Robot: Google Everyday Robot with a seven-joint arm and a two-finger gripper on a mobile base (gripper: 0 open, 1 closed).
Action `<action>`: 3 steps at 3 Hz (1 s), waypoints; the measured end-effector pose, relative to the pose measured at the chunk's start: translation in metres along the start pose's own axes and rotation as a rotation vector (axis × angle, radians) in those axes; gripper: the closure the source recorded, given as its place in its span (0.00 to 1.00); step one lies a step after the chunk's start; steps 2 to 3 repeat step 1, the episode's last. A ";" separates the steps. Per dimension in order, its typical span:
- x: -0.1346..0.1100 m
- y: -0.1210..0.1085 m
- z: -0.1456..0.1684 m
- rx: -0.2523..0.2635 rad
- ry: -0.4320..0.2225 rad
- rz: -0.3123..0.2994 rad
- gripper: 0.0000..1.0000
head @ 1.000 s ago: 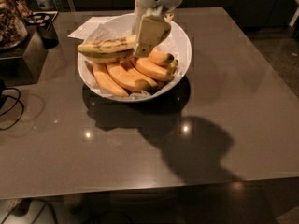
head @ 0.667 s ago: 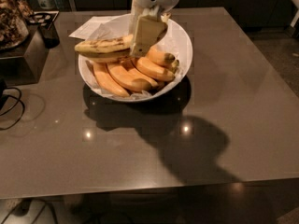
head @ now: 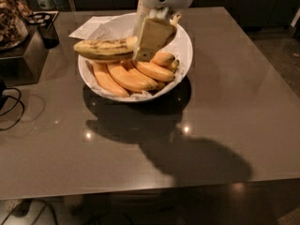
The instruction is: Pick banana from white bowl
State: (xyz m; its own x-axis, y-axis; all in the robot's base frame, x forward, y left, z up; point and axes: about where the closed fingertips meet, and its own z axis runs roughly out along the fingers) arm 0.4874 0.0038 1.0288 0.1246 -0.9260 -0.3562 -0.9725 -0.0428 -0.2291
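Note:
The white bowl [head: 183, 60] stands at the back middle of the grey table, lined with crumpled white paper. Several short orange-toned bananas [head: 131, 76] lie in it. The long pale-yellow speckled banana [head: 101, 48] is held level above the bowl's left rim, its middle between my fingers. My gripper [head: 143, 46] comes down from the top of the view over the bowl and is shut on that banana's middle. Its cream-coloured finger [head: 152, 37] covers the banana's middle.
A sheet of white paper [head: 89, 28] lies behind the bowl. A dark box [head: 28, 55] with a black cup [head: 47, 29] stands at the back left. Black cables [head: 11, 109] lie at the left edge. The table's front edge runs across the lower view.
The gripper has shifted slightly right with the long banana, which still sits above the bowl's left rim. The orange bananas have not moved.

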 end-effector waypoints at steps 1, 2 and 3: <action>0.000 0.000 0.000 0.001 0.000 0.000 1.00; 0.000 0.000 0.000 0.001 0.000 0.000 1.00; 0.000 0.000 0.000 0.001 0.000 0.000 1.00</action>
